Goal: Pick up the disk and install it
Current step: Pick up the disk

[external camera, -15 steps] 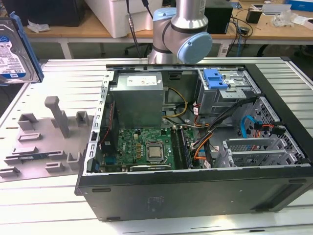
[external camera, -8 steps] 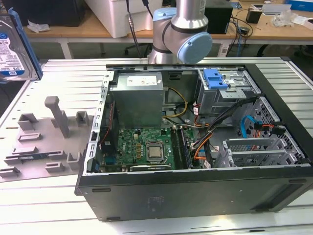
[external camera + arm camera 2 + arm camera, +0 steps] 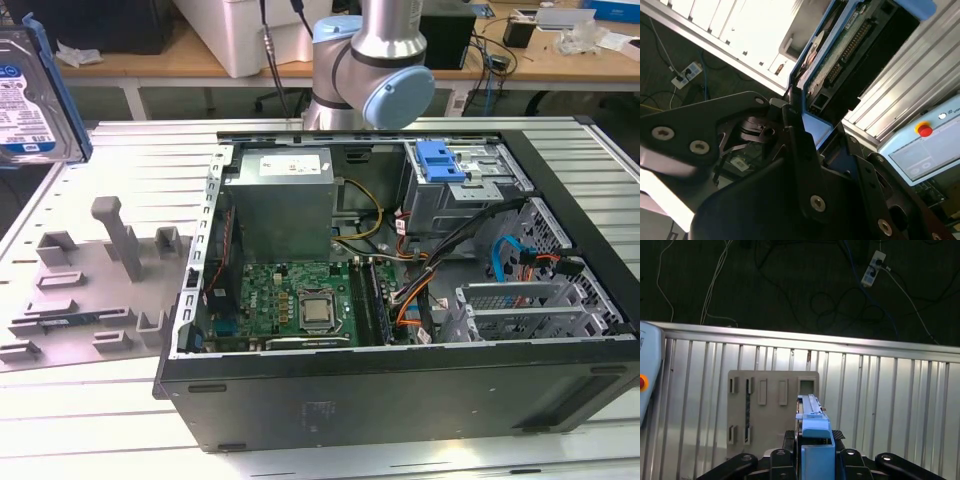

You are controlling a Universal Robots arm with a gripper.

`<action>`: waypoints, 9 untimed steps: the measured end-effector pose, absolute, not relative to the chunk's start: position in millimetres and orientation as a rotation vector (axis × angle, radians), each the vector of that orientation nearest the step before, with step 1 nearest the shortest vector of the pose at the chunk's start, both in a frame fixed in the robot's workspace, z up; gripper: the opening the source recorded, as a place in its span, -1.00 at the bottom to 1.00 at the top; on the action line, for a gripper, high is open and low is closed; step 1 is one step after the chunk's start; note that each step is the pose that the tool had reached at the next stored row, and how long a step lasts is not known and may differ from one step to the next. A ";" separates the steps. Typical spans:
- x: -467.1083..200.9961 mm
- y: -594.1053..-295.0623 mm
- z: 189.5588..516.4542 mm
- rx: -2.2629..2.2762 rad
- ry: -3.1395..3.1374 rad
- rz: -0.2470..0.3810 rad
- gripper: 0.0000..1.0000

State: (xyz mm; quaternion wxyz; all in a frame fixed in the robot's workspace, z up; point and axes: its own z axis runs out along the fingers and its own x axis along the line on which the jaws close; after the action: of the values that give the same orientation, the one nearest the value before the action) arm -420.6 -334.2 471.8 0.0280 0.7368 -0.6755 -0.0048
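The claw (image 3: 816,460) is pinched shut on the disk (image 3: 810,407), and both wrist views show its fingers (image 3: 792,125) pressing the edge of the blue carrier. High at the exterior view's left, the disk (image 3: 30,95) is held up off the ribbed table (image 3: 100,420) with its label showing. Lower down lies a grey fixture plate (image 3: 90,290). Further right sits the open computer case (image 3: 400,400). The robot arm (image 3: 372,60) rises behind it, and a blue bracket (image 3: 440,160) sits in the case's upper right corner.
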 end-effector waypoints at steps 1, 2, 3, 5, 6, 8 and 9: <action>-418.8 -334.5 471.9 2.274 -2.085 -0.015 -0.26; -416.6 -335.0 472.1 2.274 -2.085 -0.015 -0.26; -413.1 -335.8 472.1 2.274 -2.085 -0.015 -0.26; -410.3 -336.6 472.2 2.274 -2.085 -0.015 -0.26; -408.3 -337.2 472.3 2.274 -2.085 -0.016 -0.26; -405.4 -338.1 472.4 2.274 -2.085 -0.016 -0.26; -404.0 -338.5 472.4 2.274 -2.085 -0.016 -0.26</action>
State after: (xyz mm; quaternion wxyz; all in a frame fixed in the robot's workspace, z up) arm -404.0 -338.5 472.4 0.0284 0.7368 -0.6755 -0.0052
